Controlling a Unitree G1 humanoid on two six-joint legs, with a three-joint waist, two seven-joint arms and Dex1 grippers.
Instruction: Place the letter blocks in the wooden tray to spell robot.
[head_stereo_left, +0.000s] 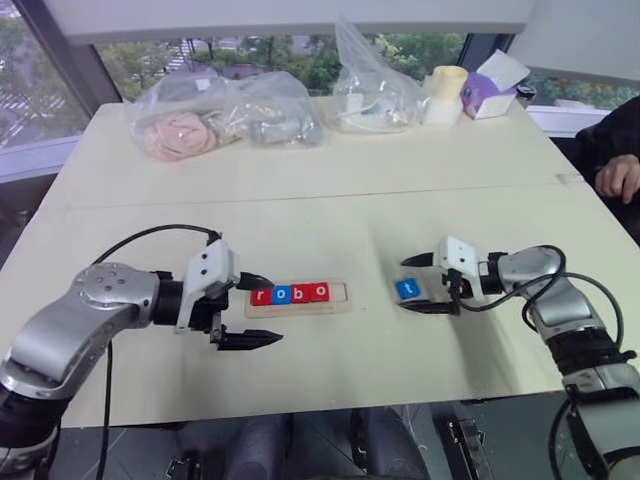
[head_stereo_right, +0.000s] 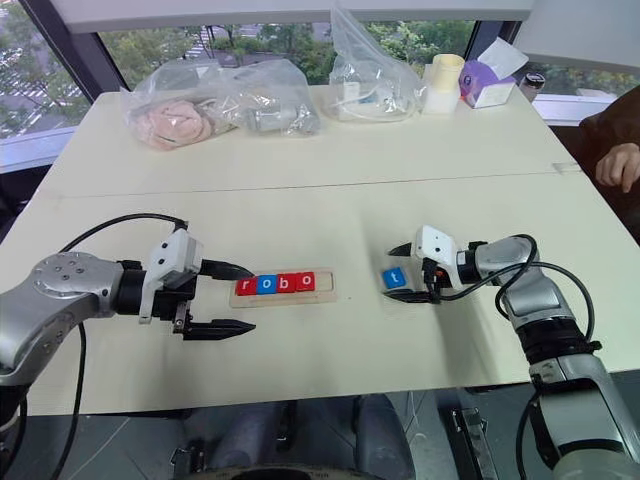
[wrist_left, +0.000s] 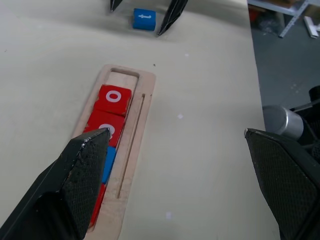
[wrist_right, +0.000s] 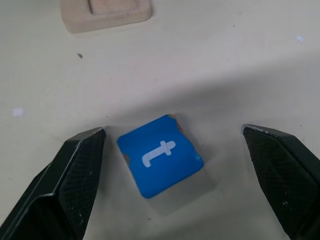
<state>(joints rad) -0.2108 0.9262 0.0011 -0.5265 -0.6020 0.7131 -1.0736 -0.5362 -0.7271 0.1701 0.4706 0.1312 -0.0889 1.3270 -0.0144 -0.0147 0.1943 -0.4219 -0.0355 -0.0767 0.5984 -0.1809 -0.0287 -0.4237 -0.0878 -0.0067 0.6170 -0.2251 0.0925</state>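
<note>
The right pincer (head_stereo_left: 420, 285) stands with its 2 fingers wide apart, low over the desk (head_stereo_left: 330, 215), and grips nothing. The blue t block (wrist_right: 159, 155) lies flat on the desk between those fingers, touching neither, and sits turned at an angle to them, nearer 1 finger than the other.

That skew is the main risk: if the jaws close as they stand, they would likely meet corners rather than flat sides, and the block could spin, slide or pop out. The block is thin, so a grip set too high may slip off its top edge.

The wooden tray (head_stereo_left: 340, 297) lies just beyond, toward the robot's left, apart from the t block. It holds 4 blocks reading r, o, b, o (head_stereo_left: 290, 293), with 1 bare slot at its near end facing the right pincer. A tilted drop there could leave the t propped on the rim or nudge the last o.

The left pincer (head_stereo_right: 215, 298) hangs open and empty by the tray's far end, close enough to bump it.
</note>
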